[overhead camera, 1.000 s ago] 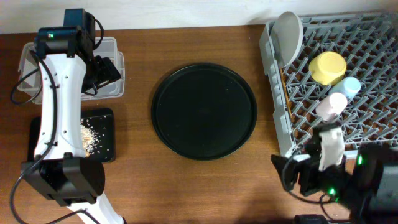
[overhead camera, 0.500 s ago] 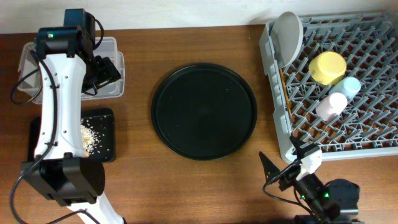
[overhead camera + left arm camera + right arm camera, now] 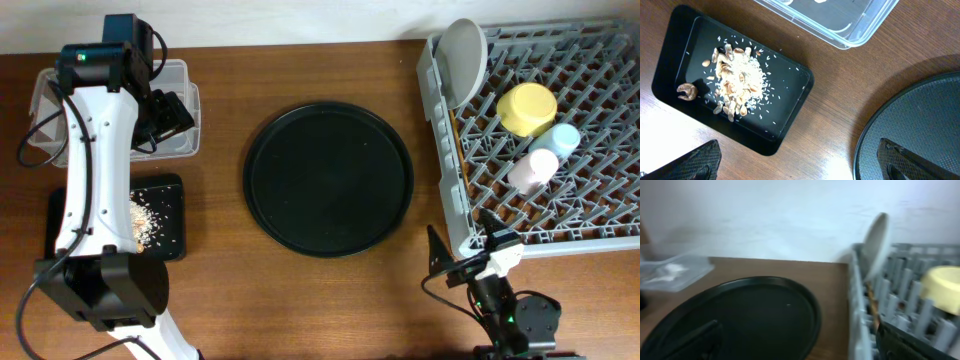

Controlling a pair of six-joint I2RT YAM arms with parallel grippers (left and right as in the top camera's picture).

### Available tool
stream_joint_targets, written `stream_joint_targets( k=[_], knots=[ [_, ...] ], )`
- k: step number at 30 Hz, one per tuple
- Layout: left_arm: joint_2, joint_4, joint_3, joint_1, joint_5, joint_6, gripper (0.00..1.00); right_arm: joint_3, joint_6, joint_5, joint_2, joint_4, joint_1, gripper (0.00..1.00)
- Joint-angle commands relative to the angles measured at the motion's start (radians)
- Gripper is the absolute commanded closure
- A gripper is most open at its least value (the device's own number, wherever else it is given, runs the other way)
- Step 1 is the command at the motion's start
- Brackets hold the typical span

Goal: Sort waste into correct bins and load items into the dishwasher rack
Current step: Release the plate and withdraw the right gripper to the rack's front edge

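The grey dishwasher rack point(image 3: 560, 210) holds an upright grey-green plate point(image 3: 462, 60), a yellow bowl point(image 3: 527, 108), a light blue cup point(image 3: 565, 138) and a pink cup point(image 3: 532, 170). Chopsticks point(image 3: 453, 150) lie along its left side. Beige food scraps point(image 3: 737, 77) sit in the shallow black tray point(image 3: 670, 65). The clear box point(image 3: 860, 25) is beside it, with something white inside point(image 3: 667, 270). My left gripper point(image 3: 165, 115) hangs open over the clear box point(image 3: 185, 75), holding nothing. My right gripper point(image 3: 465, 258) stands open and empty at the table's front edge, by the rack's near corner.
A large round black tray point(image 3: 328, 180) lies bare in the middle of the table. My white left arm point(image 3: 95, 170) covers part of the clear box and part of the shallow black tray point(image 3: 170, 240). The right wrist view is blurred.
My right arm has come down towards the rack's front corner, still open. The left arm has not moved.
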Motion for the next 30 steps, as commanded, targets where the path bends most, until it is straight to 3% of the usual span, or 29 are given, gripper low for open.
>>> stream_joint_targets(
  k=[1,10,16,30],
  knots=[
    [0.003,-0.001,0.003,0.002,-0.004,-0.006,0.01,-0.023,0.053,0.158,-0.011,-0.003,0.010,0.02],
    [0.003,-0.001,0.003,0.002,-0.004,-0.006,0.01,-0.023,0.048,0.287,-0.011,-0.040,0.010,0.02],
    [0.003,-0.001,0.003,0.002,-0.004,-0.006,0.01,-0.023,-0.029,0.283,-0.011,-0.040,0.010,0.02],
    [0.003,-0.001,0.003,0.002,-0.004,-0.006,0.01,-0.023,-0.027,0.277,-0.011,-0.040,0.010,0.02]
  ],
)
